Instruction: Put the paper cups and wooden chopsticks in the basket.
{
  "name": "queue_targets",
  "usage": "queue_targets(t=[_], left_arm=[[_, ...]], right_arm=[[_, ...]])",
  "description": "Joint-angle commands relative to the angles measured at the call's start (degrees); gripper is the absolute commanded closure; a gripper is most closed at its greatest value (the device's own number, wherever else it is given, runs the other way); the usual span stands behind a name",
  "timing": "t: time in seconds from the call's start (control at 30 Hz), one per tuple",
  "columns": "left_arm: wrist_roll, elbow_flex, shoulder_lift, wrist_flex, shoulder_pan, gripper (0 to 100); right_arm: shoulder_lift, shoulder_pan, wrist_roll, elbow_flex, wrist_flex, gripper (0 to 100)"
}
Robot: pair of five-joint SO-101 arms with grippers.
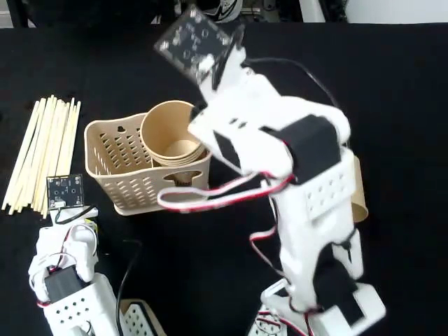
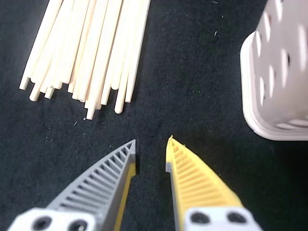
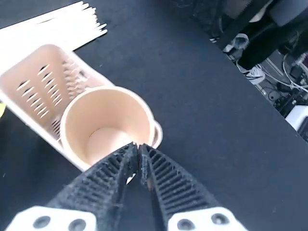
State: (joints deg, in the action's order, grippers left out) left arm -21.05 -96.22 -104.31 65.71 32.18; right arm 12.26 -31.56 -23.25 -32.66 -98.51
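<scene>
Paper cup (image 3: 103, 127): tan, plain, wide mouth, empty inside. Sits tilted on top of nested cups (image 1: 180, 158) in right end of basket (image 1: 119, 178). Basket beige plastic with slotted walls; left part holds nothing.

Right claw (image 3: 139, 147): tips pressed together on near rim of paper cup, one finger inside, one outside.

Wooden chopsticks (image 1: 42, 150): pale loose bundle, flat on black bench (image 1: 392, 84), left of basket, apart from it.

Left claw (image 2: 151, 142): slightly spread, pinching nothing, just above bench between chopstick ends and basket corner.
</scene>
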Motion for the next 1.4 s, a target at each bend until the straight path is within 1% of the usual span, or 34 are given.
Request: queue_targets(t=[0.0,0.3,0.4,0.47,0.53,0.63,0.77,0.97,1.07,1.13,1.2,1.3,1.37], left_arm=[[-0.4,-1.1,-0.2,-0.5,-0.2,89],[-0.4,-1.1,-0.2,-0.4,-0.2,89],[-0.4,-1.1,-0.2,-0.5,-0.2,89],[-0.4,-1.1,-0.2,-0.5,-0.2,89],[-0.4,-1.1,-0.2,-0.5,-0.2,89],[-0.4,-1.1,-0.2,-0.6,-0.2,89],[-0.4,-1.1,-0.2,-0.6,-0.2,89],[-0.4,-1.1,-0.2,-0.6,-0.2,89],[-0.4,-1.1,-0.2,-0.5,-0.2,89],[-0.4,-1.1,-0.2,-0.4,-0.1,89],[-0.4,-1.1,-0.2,-0.4,-0.1,89],[-0.4,-1.1,-0.2,-0.4,-0.1,89],[-0.4,-1.1,-0.2,-0.4,-0.1,89]], right_arm=[[8.3,-2.3,-1.3,12.7,6.2,98.7],[34.1,-2.5,-0.9,67.4,46.7,98.7],[39.7,-2.3,-1.1,84.4,58.8,98.7],[40.5,-2.4,-1.3,92.4,65.1,98.7],[39.5,-2.1,-1.3,95.1,67.5,98.7],[38.9,-1.3,-1.3,92.7,66.2,98.7],[39.5,-1.5,-1.3,83.2,60.0,98.7],[41.5,-1.1,-1.4,61.5,42.2,98.6],[41.8,0.4,-5.6,51.4,32.0,98.6],[41.7,2.9,-8.7,47.3,26.4,98.5],[42.0,7.4,-12.3,46.8,21.9,98.4],[42.0,15.4,-18.2,48.3,15.9,98.2],[42.0,22.3,-22.0,51.2,14.2,97.4]])
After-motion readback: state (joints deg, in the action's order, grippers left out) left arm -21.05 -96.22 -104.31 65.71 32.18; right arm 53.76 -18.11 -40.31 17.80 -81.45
